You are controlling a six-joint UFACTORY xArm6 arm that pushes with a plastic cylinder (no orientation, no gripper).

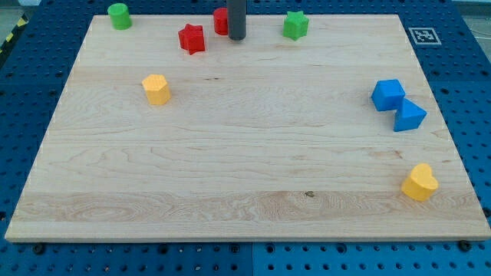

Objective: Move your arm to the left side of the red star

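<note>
the rod runs off the view's top and covers only the right edge of a red block, plainly a cylinder.

board: pale wood, matt, visible grain | rod: dark, smooth

Rod upright at view's top centre; my tip on board.

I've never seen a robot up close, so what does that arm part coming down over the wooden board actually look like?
All that shows is a straight, smooth rod, dark grey and round like a pipe, entering from the view's top. It ends bluntly at my tip. No claw, cables, markings or sleeve are visible, and the arm above it is out of frame.
</note>
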